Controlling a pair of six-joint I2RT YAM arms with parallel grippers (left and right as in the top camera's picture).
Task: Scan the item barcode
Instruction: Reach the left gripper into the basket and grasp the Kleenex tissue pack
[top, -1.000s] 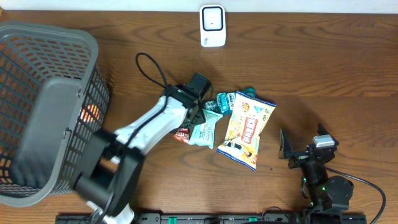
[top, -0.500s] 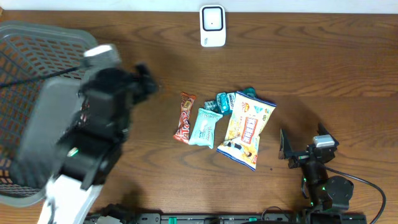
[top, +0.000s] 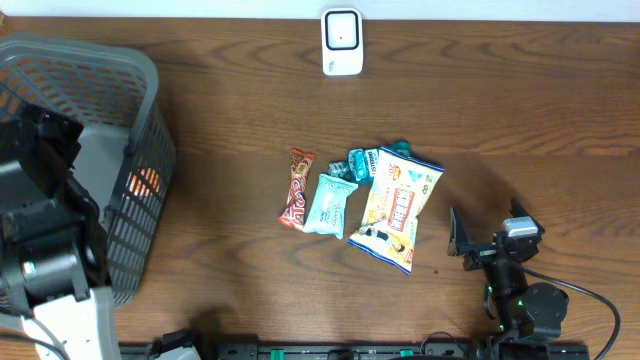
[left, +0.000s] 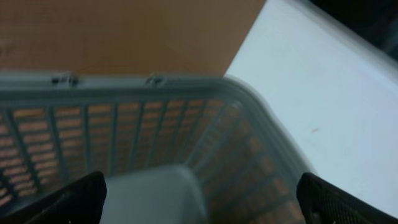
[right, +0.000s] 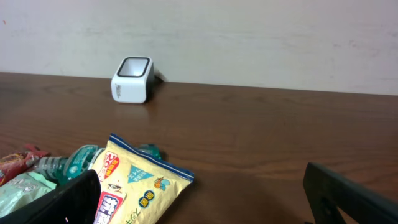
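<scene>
1. The overhead view looks straight down on the wooden bench (top: 500, 90). It takes in the grey basket (top: 148, 120) at the left, the white scanner (top: 341, 41) at the far edge and the snack packets (top: 395, 205) mid-bench.
2. The left wrist view hangs close above the basket, facing down along its mesh wall. The left fingers (left: 81, 205) frame its bottom corners.
3. The right wrist view sits low near the bench's front edge, facing the far wall. The right fingers (right: 348, 199) frame its bottom corners.
4. Overhead and left wrist share the basket.
5. Overhead and right wrist share the scanner, the snack packets and the bench top.
</scene>
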